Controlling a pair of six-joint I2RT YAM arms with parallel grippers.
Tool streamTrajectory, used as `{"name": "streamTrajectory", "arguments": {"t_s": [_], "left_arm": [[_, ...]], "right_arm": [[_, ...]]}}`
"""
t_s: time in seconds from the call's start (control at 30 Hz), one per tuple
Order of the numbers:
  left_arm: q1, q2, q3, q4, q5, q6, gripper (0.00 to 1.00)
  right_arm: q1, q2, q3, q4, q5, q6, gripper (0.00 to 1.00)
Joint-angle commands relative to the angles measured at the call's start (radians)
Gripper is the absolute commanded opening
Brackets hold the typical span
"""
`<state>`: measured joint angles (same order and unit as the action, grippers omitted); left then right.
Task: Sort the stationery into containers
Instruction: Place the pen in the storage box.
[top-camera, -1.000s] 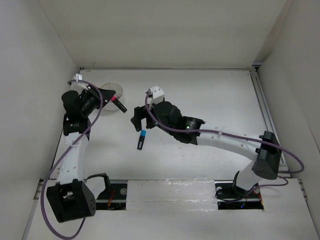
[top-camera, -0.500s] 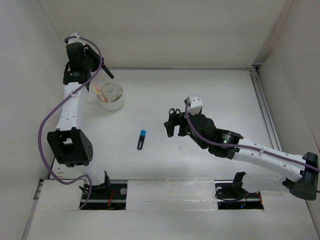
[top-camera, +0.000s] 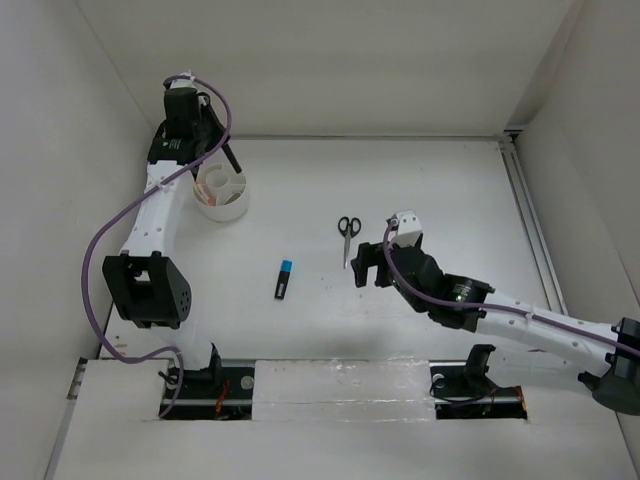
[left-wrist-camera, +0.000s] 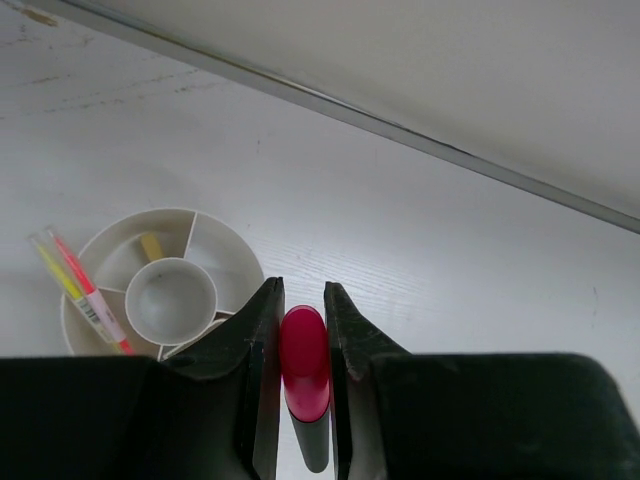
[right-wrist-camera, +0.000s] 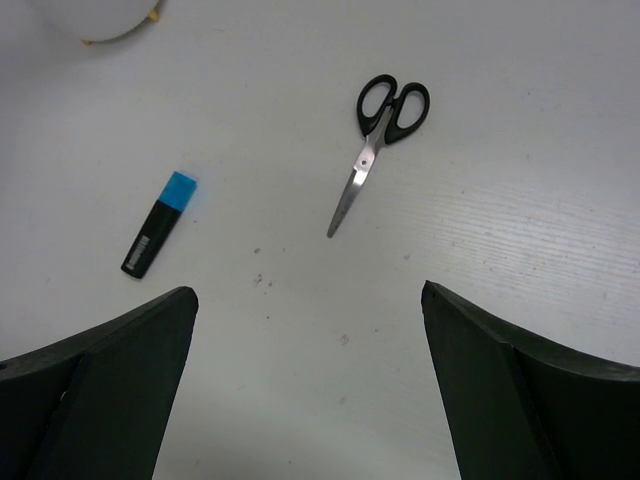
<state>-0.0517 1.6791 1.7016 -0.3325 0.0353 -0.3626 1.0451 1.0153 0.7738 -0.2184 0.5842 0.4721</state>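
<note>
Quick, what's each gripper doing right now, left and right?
Left gripper: closed, holding the pink-capped highlighter.
Right gripper: open, holding nothing.

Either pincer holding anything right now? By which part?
Left pincer holds the pink-capped highlighter, clamped at its pink cap end. Right pincer is open and empty.

Scissors (top-camera: 347, 234) and blue-capped highlighter (top-camera: 284, 279) on the table (top-camera: 450, 190) (white bowl (top-camera: 221, 193) well apart)
</note>
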Motion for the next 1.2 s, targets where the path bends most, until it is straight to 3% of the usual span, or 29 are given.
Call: {"name": "streamTrajectory", "arguments": {"t_s": [0.0,1.17], "left_arm": [[0.006,-0.022,-0.006,0.009,-0.031,0.024,0.0],[0.006,-0.033,-0.008,-0.143,-0.089,0.024,0.0]], "right_arm": [[-0.008,-0.003,-0.005,0.083,0.029,0.011,1.0],[-0.017,-0.003,-0.015,0.093,0.0,0.002,1.0]]}}
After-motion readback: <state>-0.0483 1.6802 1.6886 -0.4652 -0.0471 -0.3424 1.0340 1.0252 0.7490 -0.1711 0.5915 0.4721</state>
